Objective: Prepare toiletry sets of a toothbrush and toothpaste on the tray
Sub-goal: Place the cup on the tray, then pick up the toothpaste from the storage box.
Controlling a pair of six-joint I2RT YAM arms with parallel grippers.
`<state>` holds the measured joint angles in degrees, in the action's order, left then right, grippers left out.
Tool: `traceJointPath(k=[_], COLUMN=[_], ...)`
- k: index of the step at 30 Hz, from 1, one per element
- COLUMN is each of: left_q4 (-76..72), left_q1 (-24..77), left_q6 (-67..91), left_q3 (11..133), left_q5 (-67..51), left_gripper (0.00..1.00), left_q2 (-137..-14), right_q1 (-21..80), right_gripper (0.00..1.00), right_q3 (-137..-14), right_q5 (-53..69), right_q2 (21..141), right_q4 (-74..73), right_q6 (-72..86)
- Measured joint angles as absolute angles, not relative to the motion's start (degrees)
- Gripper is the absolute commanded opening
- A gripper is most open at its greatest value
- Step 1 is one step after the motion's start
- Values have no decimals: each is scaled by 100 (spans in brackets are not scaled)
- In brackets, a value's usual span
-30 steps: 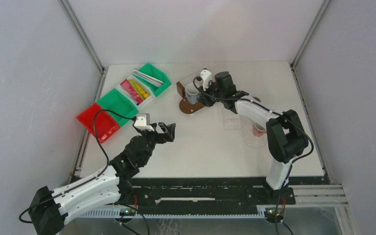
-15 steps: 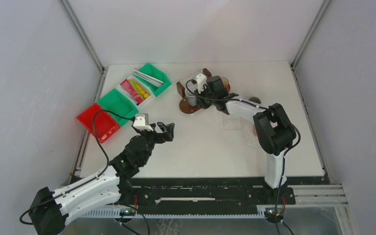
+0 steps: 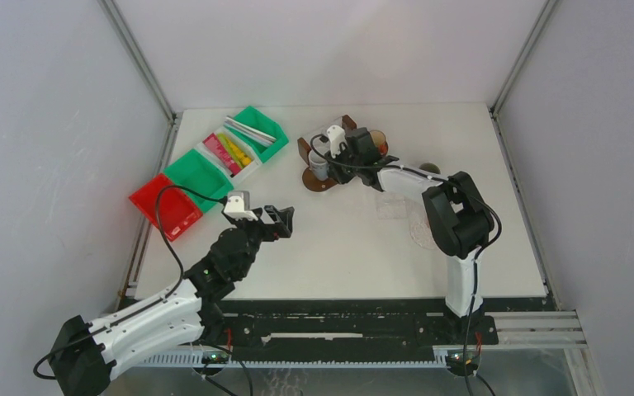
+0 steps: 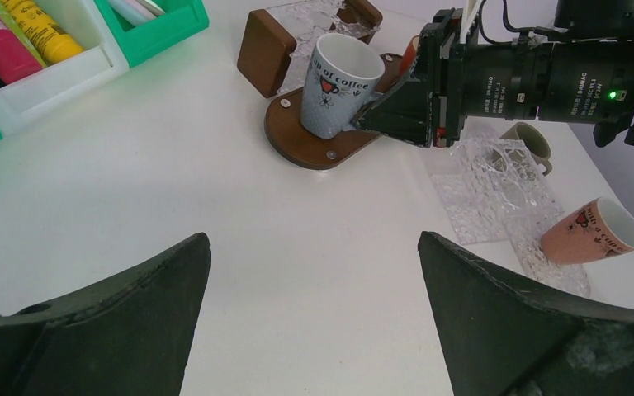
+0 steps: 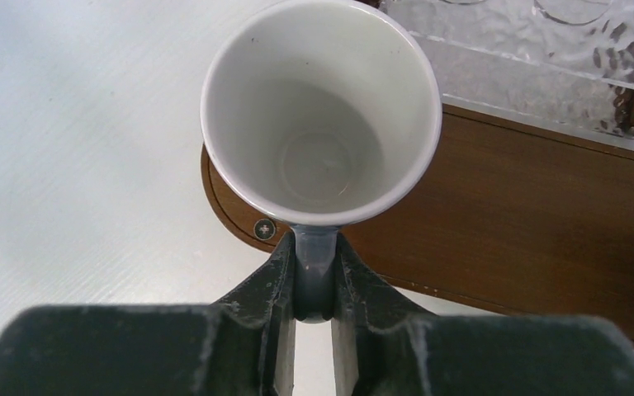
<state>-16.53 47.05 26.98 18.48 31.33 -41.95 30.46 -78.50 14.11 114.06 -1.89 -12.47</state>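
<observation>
My right gripper (image 5: pixel 314 272) is shut on the handle of the grey mug (image 5: pixel 322 111). It holds the mug upright and empty at the front left corner of the brown tray (image 5: pixel 528 198). In the left wrist view the mug (image 4: pixel 338 87) looks slightly tilted, its base at the tray (image 4: pixel 305 140). In the top view the mug (image 3: pixel 320 165) is by my right gripper (image 3: pixel 334 165). My left gripper (image 3: pixel 281 221) is open and empty over bare table, jaws wide apart (image 4: pixel 314 247). Toothbrushes (image 3: pixel 250 130) lie in a green bin, tubes (image 3: pixel 229 153) in a white bin.
A pink mug (image 4: pixel 590 231) stands upright on clear textured plastic (image 4: pixel 495 177). A brown-grey mug (image 4: pixel 528 140) stands behind it. An orange cup (image 3: pixel 382 148) sits on the tray's right. A green bin (image 3: pixel 198 171) and a red bin (image 3: pixel 165 206) line the left edge.
My right gripper has carried the grey mug a little left and down to the tray's front left corner. The left arm has not moved.
</observation>
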Motion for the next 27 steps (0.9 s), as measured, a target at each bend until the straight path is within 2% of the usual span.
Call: traceJointPath(k=[4, 7, 14, 22, 27], left_q4=[-1656, -1656, -1660, -1662, -1573], left_q1=[4705, 4705, 4705, 4705, 4705], left_q6=[2700, 2700, 2700, 2703, 2790], left_q3=[1848, 1848, 1848, 1848, 1848], left_q5=[3133, 3133, 3131, 3127, 3138], left_gripper=[100, 100, 100, 100, 100], left_q2=[-4195, -4187, -4145, -4158, -4252], right_q1=[3048, 3048, 2943, 2622, 2180], right_gripper=[52, 60, 62, 61, 73], right_q3=[-7850, -7850, -7835, -7358, -7081], right_q5=[1487, 1500, 1544, 2143, 3212], right_q2=[11404, 11373, 10831, 9102, 8036], right_q4=[-213, -211, -392, -786, -1369], right_q6=[-1264, -1280, -1315, -1608, -2233])
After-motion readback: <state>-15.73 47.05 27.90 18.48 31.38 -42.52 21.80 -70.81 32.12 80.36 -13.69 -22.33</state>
